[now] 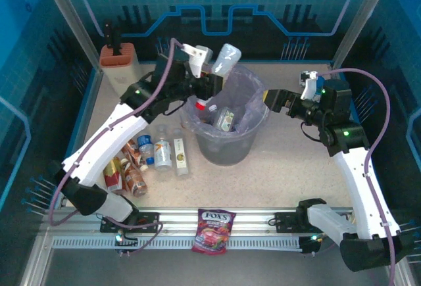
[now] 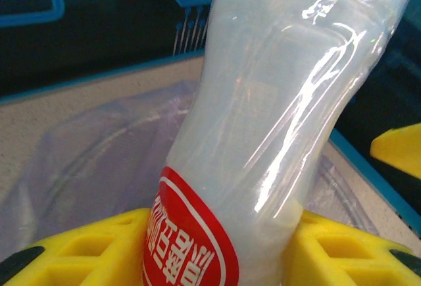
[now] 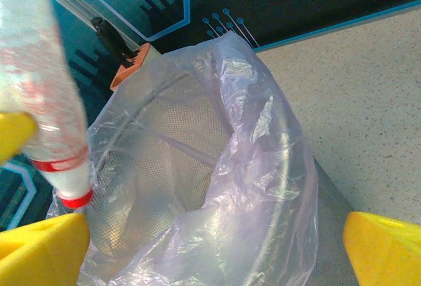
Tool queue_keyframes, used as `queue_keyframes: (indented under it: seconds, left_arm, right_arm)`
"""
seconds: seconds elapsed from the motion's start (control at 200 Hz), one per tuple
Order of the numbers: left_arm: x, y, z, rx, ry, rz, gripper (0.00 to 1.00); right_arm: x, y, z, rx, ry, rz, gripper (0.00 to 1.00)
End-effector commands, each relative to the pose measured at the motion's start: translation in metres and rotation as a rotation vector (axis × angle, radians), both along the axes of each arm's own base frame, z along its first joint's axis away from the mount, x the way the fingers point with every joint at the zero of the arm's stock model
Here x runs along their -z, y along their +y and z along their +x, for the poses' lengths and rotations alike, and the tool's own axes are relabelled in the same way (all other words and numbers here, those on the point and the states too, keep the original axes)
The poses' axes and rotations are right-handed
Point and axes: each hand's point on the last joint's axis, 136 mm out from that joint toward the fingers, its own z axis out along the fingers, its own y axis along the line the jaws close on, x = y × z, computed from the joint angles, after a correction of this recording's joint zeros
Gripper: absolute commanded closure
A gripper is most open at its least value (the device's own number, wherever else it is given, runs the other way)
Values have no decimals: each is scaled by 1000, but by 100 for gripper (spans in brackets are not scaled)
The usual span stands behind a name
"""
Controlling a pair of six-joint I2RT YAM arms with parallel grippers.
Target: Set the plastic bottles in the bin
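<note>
From above, your left gripper hangs over the far-left rim of the bin. It pinches a clear bottle that leans up and away above the opening. A couple of other bottles lie inside the bin. The loose bottles lie on the table left of the bin, beside the left arm. Your right gripper sits just beside the bin's right rim with nothing in it.

At the left wrist, the yellow fingers press in from both sides on the bottle's body at its red label. The purplish liner lies behind and below. The bottle looks empty and thin-walled, so treat it as light, glossy and easy to dent. A hard squeeze would likely buckle it or let it squirt out. The labelled waist where you have it seems the best place to hold, since the printed film should give more purchase than bare plastic.

At the right wrist, your fingers stand spread wide with the bin's mouth between them. The held bottle shows at the left edge, its red-ringed cap pointing down at the liner. It sits close to the rim, so you may want it further inward before letting go.
</note>
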Motion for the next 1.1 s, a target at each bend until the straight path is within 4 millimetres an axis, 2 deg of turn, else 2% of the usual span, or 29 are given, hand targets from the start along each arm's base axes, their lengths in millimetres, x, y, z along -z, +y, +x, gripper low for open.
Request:
queue_keyframes:
  seconds: [0.0, 0.1, 0.185, 0.24, 0.325, 0.56, 0.665, 0.73, 0.79, 0.941, 1.001, 1.096]
  left_arm:
    - [2, -13, -7, 48, -1, -18, 51]
    - [21, -15, -10, 47, 44, -5, 49]
    - [33, -14, -13, 44, 69, 4, 42]
    - [36, -13, -14, 45, 75, 6, 34]
    - [30, -13, -18, 56, 64, -2, 25]
    - [-2, -2, -26, 45, -9, -20, 11]
    - [-20, 21, -35, -25, -50, -21, 10]
    - [-27, 43, -43, -92, -58, -35, 11]
    - [-25, 67, -49, -155, -30, -77, 14]
    - [9, 120, -56, -286, 117, -326, 28]
    - [22, 128, -57, -295, 168, -422, 30]
    - [43, 128, -57, -303, 237, -510, 30]
  right_arm:
    - [-5, -3, -2, 2, -23, 12, 0]
    - [-2, -4, -1, 0, -12, 7, 0]
    - [2, -3, 0, -7, 2, 4, 0]
    - [5, -3, 0, -10, 9, 4, 0]
    - [11, -2, 0, -14, 25, 2, 0]
    - [25, -1, -9, -47, 90, 3, 4]
    - [33, -6, -14, -42, 135, 19, 12]
    - [39, -12, -16, -33, 168, 40, 16]
    - [42, -14, -18, -49, 184, 90, 21]
    - [46, -14, -15, -97, 196, 263, 34]
    - [48, -13, -13, -115, 206, 317, 35]
    - [50, -12, -11, -128, 211, 355, 35]
